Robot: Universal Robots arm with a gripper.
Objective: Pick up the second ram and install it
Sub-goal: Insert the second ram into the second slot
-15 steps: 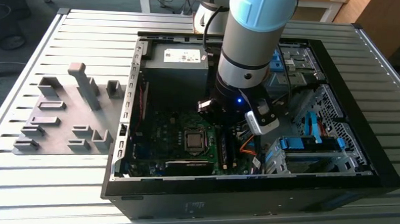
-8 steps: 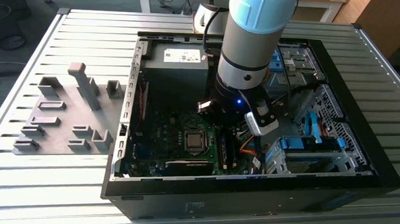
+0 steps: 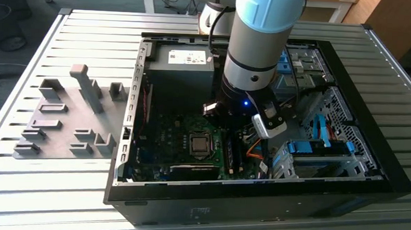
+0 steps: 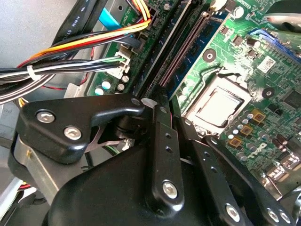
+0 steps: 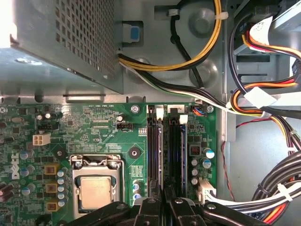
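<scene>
The second ram (image 5: 161, 150) shows as a thin pale edge standing in one of the black slots on the green motherboard (image 5: 94, 127). That edge runs straight in between my fingertips. My gripper (image 5: 164, 200) is down over the near end of the slots, its black fingers (image 4: 164, 141) drawn close together on the strip. In the second wrist view the ram (image 4: 164, 52) slants away from the gripper (image 4: 176, 117), beside an empty reddish slot (image 4: 188, 47). In the exterior view my arm (image 3: 253, 54) reaches down into the open PC case (image 3: 390, 170).
Bundled cables (image 5: 263, 103) crowd the side of the slots. The processor socket (image 5: 96, 188) lies on the other side, and the metal power supply box (image 5: 61, 42) is beyond. Grey holder blocks (image 3: 66, 119) stand on the slatted table at the exterior view's left.
</scene>
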